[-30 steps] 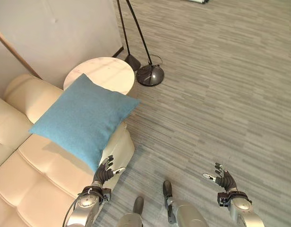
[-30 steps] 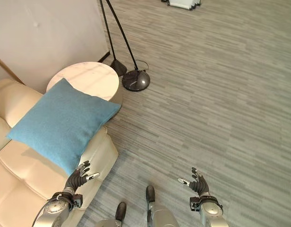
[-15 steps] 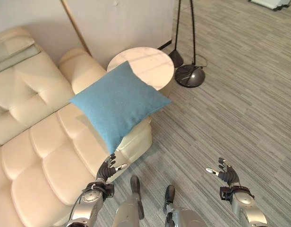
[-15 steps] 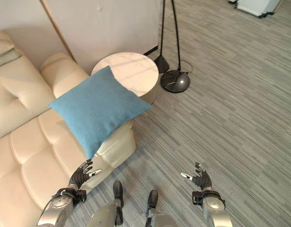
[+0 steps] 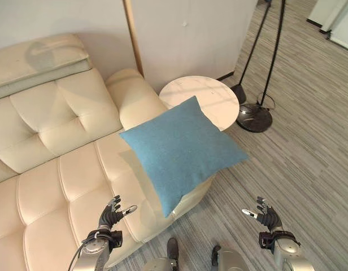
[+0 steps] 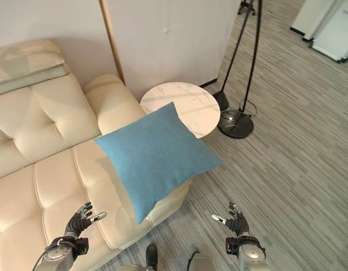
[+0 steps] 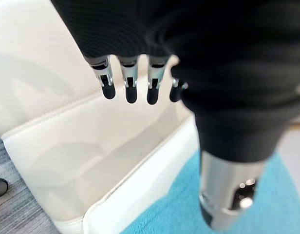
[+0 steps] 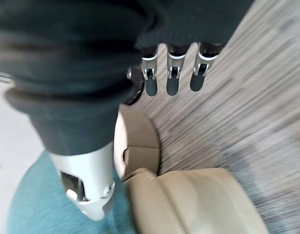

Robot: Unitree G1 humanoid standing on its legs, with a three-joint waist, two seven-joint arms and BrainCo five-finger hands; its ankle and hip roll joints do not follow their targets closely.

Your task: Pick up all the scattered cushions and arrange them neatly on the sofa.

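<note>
Blue cushion (image 5: 179,149) lying over the sofa (image 5: 55,141) armrest, beside the round table (image 5: 205,101). Left hand (image 5: 111,214) and right hand (image 5: 264,216) spread, holding nothing.

The cushion (image 5: 182,151) is a plain teal blue with no pattern. The sofa (image 5: 55,141) is cream, its surface divided into tufted squares by stitched seams. The round side table (image 5: 199,101) has a pale, faintly marbled top. The floor (image 5: 309,169) is grey, streaked in narrow darker and lighter stripes. The floor lamp (image 5: 254,117) is black, with a glossy round base. The wall (image 5: 185,34) is off-white, crossed by a light wooden strip (image 5: 133,36).
</note>
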